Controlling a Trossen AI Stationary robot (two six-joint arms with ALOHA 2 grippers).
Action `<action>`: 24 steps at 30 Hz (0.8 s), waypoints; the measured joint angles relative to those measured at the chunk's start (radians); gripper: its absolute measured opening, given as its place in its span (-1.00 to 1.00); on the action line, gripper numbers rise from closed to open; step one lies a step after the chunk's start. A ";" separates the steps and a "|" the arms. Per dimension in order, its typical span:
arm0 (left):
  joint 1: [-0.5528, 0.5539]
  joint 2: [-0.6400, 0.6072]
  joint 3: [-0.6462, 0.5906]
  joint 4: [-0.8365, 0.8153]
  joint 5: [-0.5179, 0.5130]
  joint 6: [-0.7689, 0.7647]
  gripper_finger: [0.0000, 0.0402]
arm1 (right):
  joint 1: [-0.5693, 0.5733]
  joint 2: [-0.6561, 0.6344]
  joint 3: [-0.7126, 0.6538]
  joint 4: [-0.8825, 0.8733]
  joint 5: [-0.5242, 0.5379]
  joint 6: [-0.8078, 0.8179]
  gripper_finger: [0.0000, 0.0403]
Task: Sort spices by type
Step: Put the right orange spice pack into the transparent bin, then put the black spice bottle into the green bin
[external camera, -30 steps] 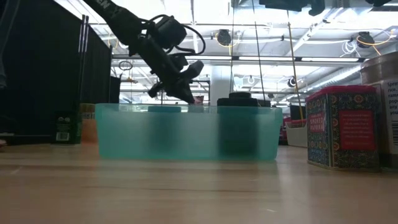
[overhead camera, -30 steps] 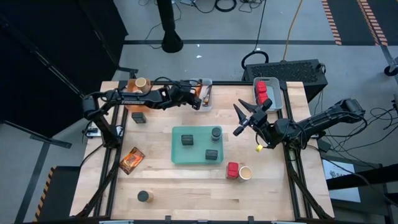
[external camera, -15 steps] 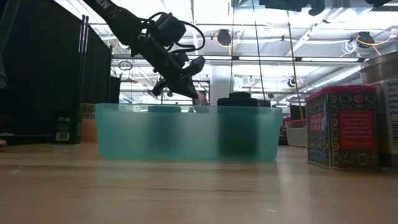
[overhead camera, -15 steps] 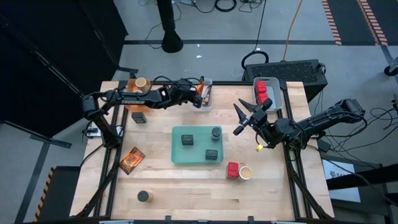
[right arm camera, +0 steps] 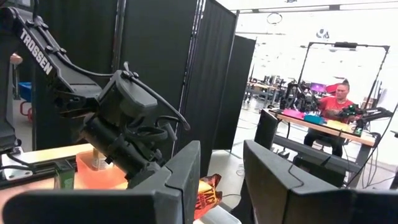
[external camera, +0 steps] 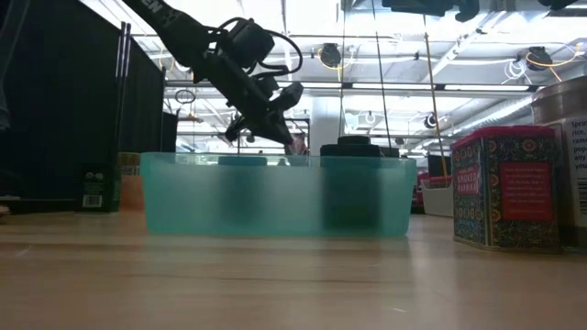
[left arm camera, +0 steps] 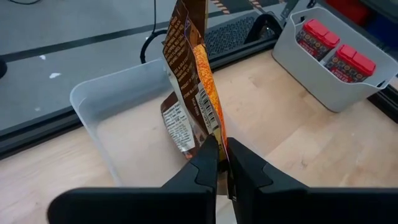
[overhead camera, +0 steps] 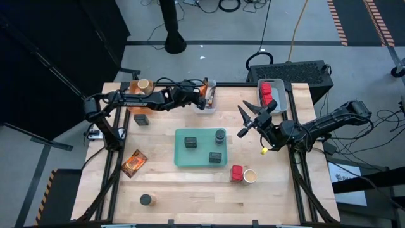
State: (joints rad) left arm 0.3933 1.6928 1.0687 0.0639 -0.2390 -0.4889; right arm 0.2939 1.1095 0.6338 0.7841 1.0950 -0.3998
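Left hand [left arm camera: 219, 163] pinched shut on orange-brown spice packet [left arm camera: 189, 81], held upright over clear bin [left arm camera: 112, 106], upper middle of high view. Advice: lower packet inside bin walls before letting go, so it lands flat. Right hand [overhead camera: 245, 120] waits mid-right above worktop [overhead camera: 190, 183], fingers apart, empty.

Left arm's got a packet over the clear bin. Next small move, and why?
Probably lower a touch, then open. The left claw is shut on the packet, which is held upright above the clear bin. The right claw waits, open.

Orange-brown printed packet [left arm camera: 189, 81], red cubes [overhead camera: 266, 92], teal tray [overhead camera: 180, 158], grey bin [left arm camera: 323, 81]
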 joint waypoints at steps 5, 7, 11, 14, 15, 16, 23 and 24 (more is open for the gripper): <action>0.000 0.000 0.000 0.000 0.000 0.001 -0.88 | 0.000 0.000 0.000 -0.002 0.000 -0.006 -0.47; 0.000 0.000 0.000 -0.001 0.000 0.000 -0.85 | 0.000 0.000 0.000 -0.002 0.000 -0.006 -0.47; 0.000 0.000 0.000 -0.001 -0.001 0.000 -0.74 | 0.000 0.000 0.000 -0.002 0.000 -0.010 -0.47; 0.000 0.000 0.000 0.000 -0.004 0.000 -0.64 | 0.000 0.000 0.000 -0.002 0.000 -0.011 -0.47; 0.000 0.000 0.000 -0.001 -0.006 0.000 -0.61 | 0.000 0.000 0.000 -0.002 0.000 -0.011 -0.47; 0.000 0.000 0.000 0.000 -0.006 0.000 -0.58 | 0.000 0.000 0.000 -0.002 0.000 -0.012 -0.47; -0.008 -0.004 0.000 0.021 -0.033 0.045 -0.48 | 0.000 0.000 0.000 -0.013 0.003 -0.020 -0.47; -0.013 -0.009 0.000 0.022 -0.027 0.063 -0.48 | 0.000 0.000 0.000 -0.013 0.005 -0.022 -0.47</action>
State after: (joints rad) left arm 0.3803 1.6833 1.0687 0.0864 -0.2659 -0.4260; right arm 0.2943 1.1095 0.6338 0.7712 1.0996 -0.4215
